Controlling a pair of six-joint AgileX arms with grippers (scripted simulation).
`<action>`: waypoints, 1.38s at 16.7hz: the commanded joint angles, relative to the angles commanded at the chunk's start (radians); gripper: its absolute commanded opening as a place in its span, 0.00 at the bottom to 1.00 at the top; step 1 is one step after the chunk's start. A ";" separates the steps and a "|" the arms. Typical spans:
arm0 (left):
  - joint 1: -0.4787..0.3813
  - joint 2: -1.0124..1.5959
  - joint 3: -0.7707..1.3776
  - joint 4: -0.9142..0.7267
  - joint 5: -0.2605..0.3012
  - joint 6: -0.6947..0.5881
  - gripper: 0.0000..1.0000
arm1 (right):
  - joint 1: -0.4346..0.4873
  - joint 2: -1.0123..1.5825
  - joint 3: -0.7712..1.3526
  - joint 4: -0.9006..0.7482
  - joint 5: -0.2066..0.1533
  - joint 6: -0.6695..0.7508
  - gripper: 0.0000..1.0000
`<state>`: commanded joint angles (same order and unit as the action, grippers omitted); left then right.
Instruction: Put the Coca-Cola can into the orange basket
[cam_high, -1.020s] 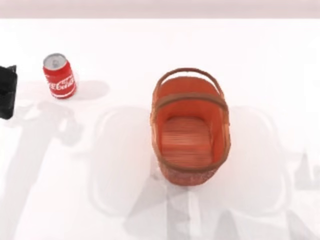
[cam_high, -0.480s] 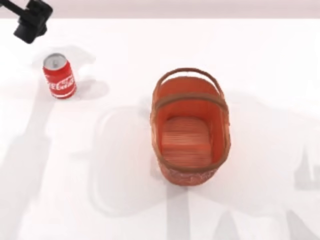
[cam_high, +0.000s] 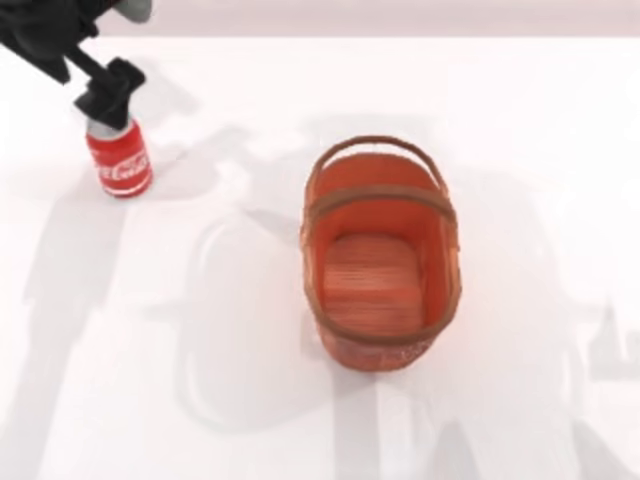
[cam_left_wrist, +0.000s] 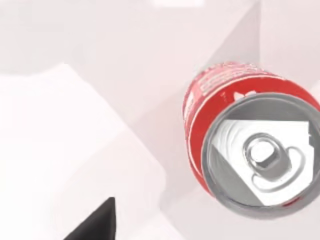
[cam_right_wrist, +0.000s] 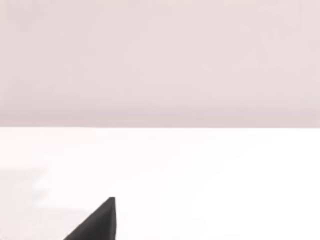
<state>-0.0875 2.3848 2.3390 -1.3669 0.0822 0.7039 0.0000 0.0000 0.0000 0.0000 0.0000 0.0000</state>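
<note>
— White table (cam_high: 520, 120) fills nearly the whole top view, with a pale band along the upper edge. What's the biggest thing on it?

— The orange basket (cam_high: 442, 262), a little right of the frame's centre. It stands upright, oval, with a brown rim and an arched brown handle crossing its far end. Its slatted floor shows.

— And the arms?

— Only 1 is in the top view: the left arm reaches in from the upper left corner, and the left gripper (cam_high: 107, 97) sits directly over the top of the Coca-Cola can (cam_high: 121, 163).

— Gripping it?

— I cannot tell whether those fingers are spread or closed; the dark body hides them. In the left wrist view the can (cam_left_wrist: 225, 95) appears from above, silver lid and pull tab plain, with just 1 dark fingertip (cam_left_wrist: 97, 222) at the lower edge, apart from the can.

— So where is the can?

— Upright on the table at the upper left of the top view, well apart from the basket.

— The right arm?

— Its wrist view shows only bare table, a pale wall, and 1 dark fingertip (cam_right_wrist: 97, 222).
</note>
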 joint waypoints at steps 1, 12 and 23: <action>0.001 0.047 0.042 -0.025 -0.003 0.012 1.00 | 0.000 0.000 0.000 0.000 0.000 0.000 1.00; 0.000 0.130 0.074 -0.027 -0.008 0.033 1.00 | 0.000 0.000 0.000 0.000 0.000 0.000 1.00; -0.004 0.130 -0.083 0.129 -0.009 0.029 0.85 | 0.000 0.000 0.000 0.000 0.000 0.000 1.00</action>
<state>-0.0916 2.5147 2.2562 -1.2374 0.0736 0.7330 0.0000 0.0000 0.0000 0.0000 0.0000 0.0000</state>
